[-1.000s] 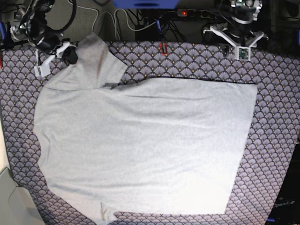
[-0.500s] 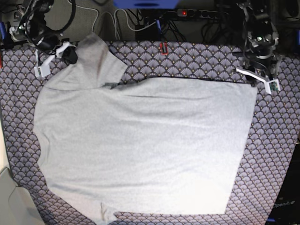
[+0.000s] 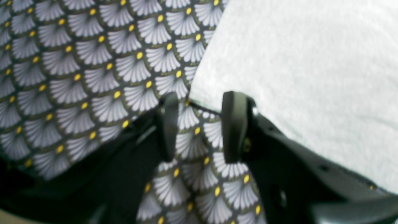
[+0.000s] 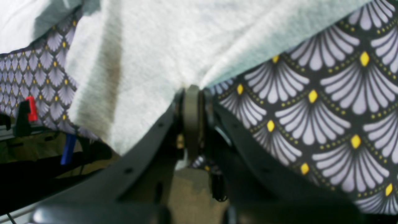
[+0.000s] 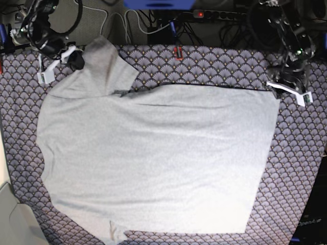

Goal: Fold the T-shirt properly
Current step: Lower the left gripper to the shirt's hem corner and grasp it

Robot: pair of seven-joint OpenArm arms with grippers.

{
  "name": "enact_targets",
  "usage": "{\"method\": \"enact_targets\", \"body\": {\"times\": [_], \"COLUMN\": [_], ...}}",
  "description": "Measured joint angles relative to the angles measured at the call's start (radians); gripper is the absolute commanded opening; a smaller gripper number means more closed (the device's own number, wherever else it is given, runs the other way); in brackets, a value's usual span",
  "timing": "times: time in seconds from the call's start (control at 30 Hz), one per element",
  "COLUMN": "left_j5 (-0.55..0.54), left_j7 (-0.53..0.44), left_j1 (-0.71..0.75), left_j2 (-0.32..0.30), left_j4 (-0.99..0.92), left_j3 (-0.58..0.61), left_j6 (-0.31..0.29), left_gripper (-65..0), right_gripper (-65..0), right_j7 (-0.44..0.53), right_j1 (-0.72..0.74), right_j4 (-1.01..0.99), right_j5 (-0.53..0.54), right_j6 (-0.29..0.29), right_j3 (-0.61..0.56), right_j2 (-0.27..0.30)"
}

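Observation:
The light grey T-shirt [image 5: 153,153] lies spread flat on the purple scallop tablecloth [image 5: 301,168], no lettering showing. My right gripper [image 5: 75,60] is at the far left, shut on the edge of the raised sleeve [image 5: 104,64]. In the right wrist view its jaws [image 4: 192,93] pinch the grey cloth [image 4: 149,62] closed. My left gripper [image 5: 287,91] hovers at the shirt's far right corner [image 5: 277,94]. In the left wrist view it [image 3: 200,124] stands open, with only tablecloth [image 3: 93,77] between the fingers [image 3: 234,124] and the shirt corner [image 3: 194,91] just ahead.
Cables and a power strip [image 5: 204,14] run along the table's back edge, beside a small red clip [image 5: 178,52]. A pale box corner [image 5: 10,219] sits at the front left. Bare tablecloth lies right of the shirt.
My left arm has come down from the back right to the shirt's far right corner. The right gripper and the shirt have not moved.

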Motion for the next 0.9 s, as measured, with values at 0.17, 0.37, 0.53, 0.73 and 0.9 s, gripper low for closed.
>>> {"method": "enact_targets", "body": {"times": [0.17,0.37,0.53,0.73,0.9], "left_j5": [0.0,0.001,-0.002,-0.003,-0.073], "left_j7": [0.001,-0.008,-0.027,-0.014,0.003], "left_j1": [-0.012,-0.079,-0.095,-0.113,-0.085], "left_j2": [0.001,0.01,0.002,0.008,0.011], "left_j4": [-0.044,-0.102,-0.176,-0.178,-0.11], "left_j3": [-0.003,-0.108,-0.114,-0.112,-0.112], "left_j6": [0.001,0.003,0.0,0.0,0.001], "left_gripper": [-41.5,-41.5,-41.5,-41.5,-41.5], "right_gripper": [-65.0,-65.0,-65.0,-65.0,-65.0], "right_j7": [0.001,-0.002,-0.001,-0.002,-0.002], "right_j1": [0.0,0.0,0.0,0.0,0.0], "right_j4": [0.0,0.0,0.0,0.0,0.0], "right_j5": [0.0,0.003,-0.002,0.003,0.003], "right_j6": [0.0,0.0,0.0,0.0,0.0], "right_j3": [0.0,0.0,0.0,0.0,0.0], "right_j2": [0.0,0.0,0.0,0.0,0.0]}}
